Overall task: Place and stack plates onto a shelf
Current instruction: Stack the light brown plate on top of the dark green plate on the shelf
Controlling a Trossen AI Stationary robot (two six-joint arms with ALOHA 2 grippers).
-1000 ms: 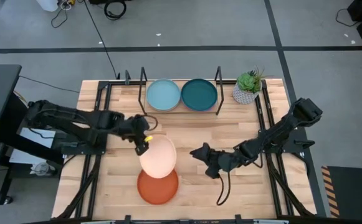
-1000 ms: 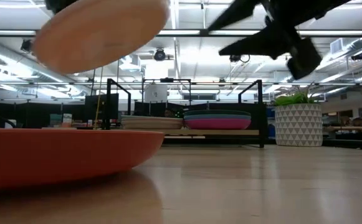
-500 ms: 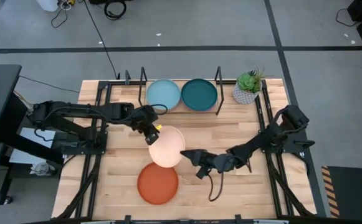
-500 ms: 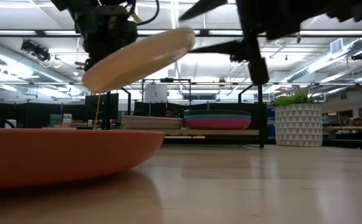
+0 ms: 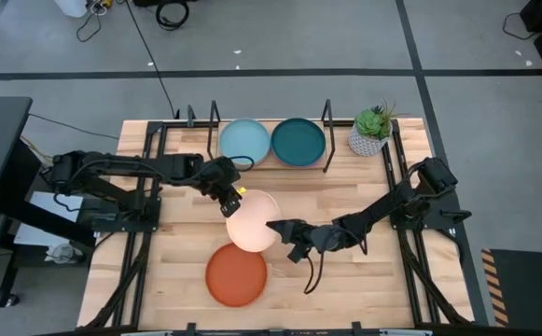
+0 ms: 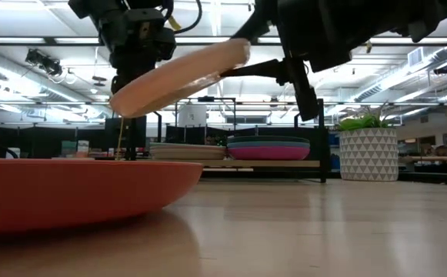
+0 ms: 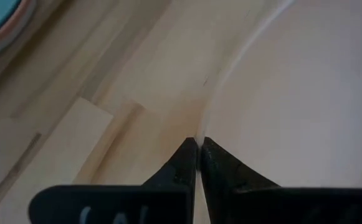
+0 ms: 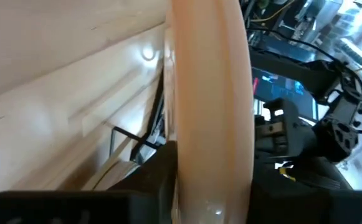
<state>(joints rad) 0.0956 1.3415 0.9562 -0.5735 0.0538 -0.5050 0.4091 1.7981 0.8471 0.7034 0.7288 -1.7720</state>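
Observation:
A tan plate [image 5: 254, 222] is up in the air, tilted, above the table's middle [image 6: 178, 77]. My left gripper [image 5: 232, 199] is shut on its far-left rim. My right gripper [image 5: 281, 228] is open at the plate's right rim [image 8: 210, 93], one finger to each side of it. Whether those fingers touch the rim does not show. An orange plate [image 5: 236, 275] lies flat on the table near the front edge [image 6: 77, 192]. The shelf [image 5: 271, 164] at the far edge holds two stacks, topped by a light teal plate [image 5: 244, 142] and a dark teal plate [image 5: 298, 142]. My left gripper pinches the tan plate's rim [image 7: 200, 134] between its two fingertips, coming slanting from the table's far left. The plate is lifted clear of the table and tilts, with the held side lower in the low view.
A small potted plant [image 5: 371, 131] stands right of the shelf at the far right corner. The shelf's black posts [image 6: 138, 127] rise beside the stacks. Bare wood lies between the shelf and the arms, and right of the orange plate.
My left gripper has carried the tan plate away from above the orange plate, toward the far edge and the table's right, and tipped it more steeply. My right gripper has moved toward the table's left until its fingers reach the plate's right rim.

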